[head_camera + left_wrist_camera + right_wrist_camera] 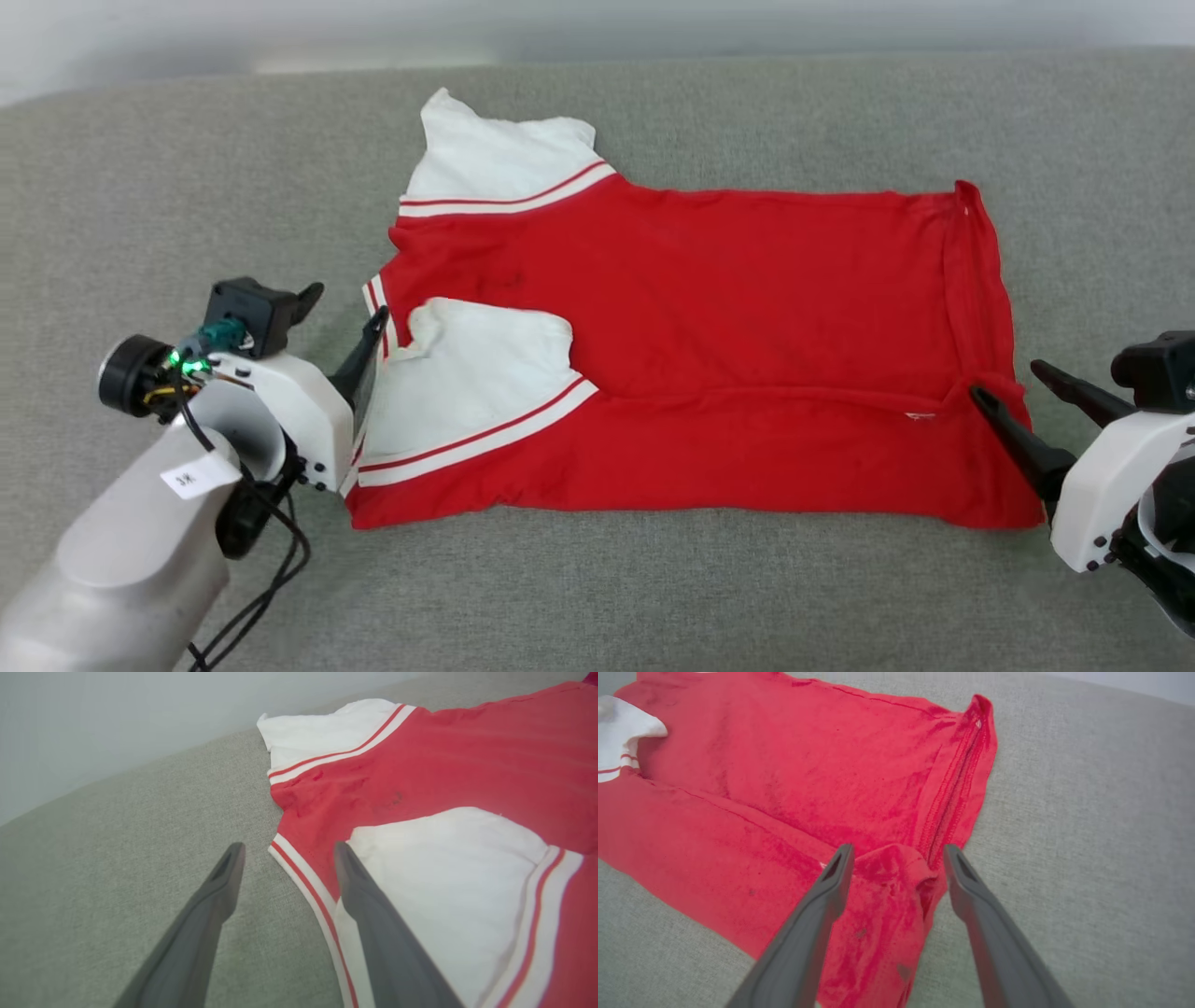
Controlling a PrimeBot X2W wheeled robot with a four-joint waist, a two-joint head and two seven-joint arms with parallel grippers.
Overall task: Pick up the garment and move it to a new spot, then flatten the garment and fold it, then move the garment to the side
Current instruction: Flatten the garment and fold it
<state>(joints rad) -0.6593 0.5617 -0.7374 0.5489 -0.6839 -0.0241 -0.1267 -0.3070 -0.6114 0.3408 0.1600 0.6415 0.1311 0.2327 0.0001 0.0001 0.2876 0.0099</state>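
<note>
1. Scanning from the left, we see the left gripper (345, 313) spread open, empty, one finger over the collar edge, the other over the grey cushion (168, 168).
2. The garment (709, 299) lies flat mid-cushion, near edge and sleeve folded over.
3. The right gripper (1006, 381) gapes open astride the hem corner, gripping nothing.
4. We judge flattening and first fold done; more folding and the move aside remain.

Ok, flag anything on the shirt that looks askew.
The garment is folded unevenly: the near sleeve lies tucked over the red body while the far sleeve sticks out. Its hem corner is bunched between the open fingers of the right gripper.
</note>
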